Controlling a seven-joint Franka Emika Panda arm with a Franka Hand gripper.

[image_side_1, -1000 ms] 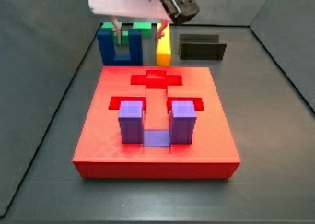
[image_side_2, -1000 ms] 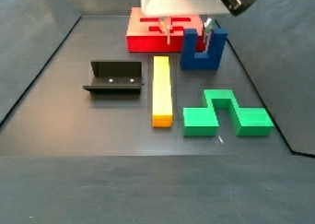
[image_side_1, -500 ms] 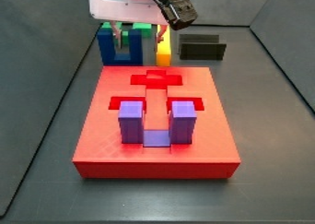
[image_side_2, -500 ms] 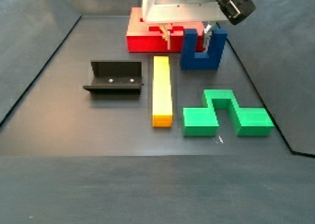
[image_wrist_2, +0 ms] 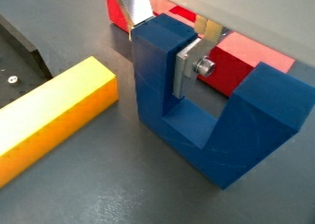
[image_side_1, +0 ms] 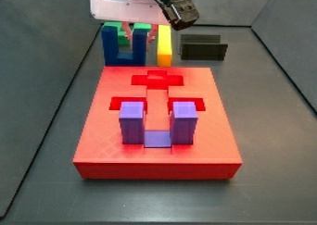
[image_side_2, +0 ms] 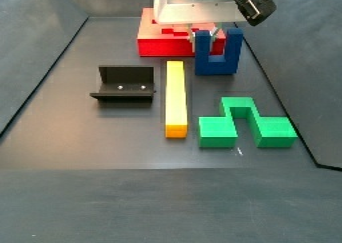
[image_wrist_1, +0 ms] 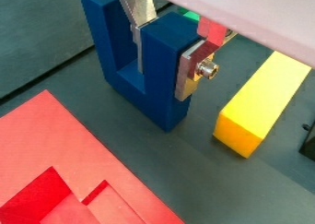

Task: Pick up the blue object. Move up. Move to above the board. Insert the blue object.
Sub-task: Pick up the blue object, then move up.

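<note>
The blue object (image_side_1: 120, 46) is a dark blue U-shaped block standing upright behind the board (image_side_1: 106, 136), beside the yellow bar. My gripper (image_side_1: 129, 31) is shut on one of its prongs. Both wrist views show that prong (image_wrist_1: 163, 57) squeezed between the two silver fingers, one finger (image_wrist_1: 136, 8) inside the U's gap and the other finger (image_wrist_2: 189, 66) on the outer face. The board (image_side_2: 155, 46) is a big red slab with a cross-shaped recess. I cannot tell whether the blue object (image_side_2: 218, 52) still touches the floor.
A purple U-shaped block (image_side_1: 155, 123) stands in the board's near end. A yellow bar (image_side_2: 175, 97) lies next to the blue object, a green block (image_side_2: 247, 124) beyond it, and the black fixture (image_side_2: 123, 85) on the bar's far side. Dark walls enclose the floor.
The fingers have closed on the blue object's prong, and the gripper sits very slightly lower than before. Everything else is where it was.
</note>
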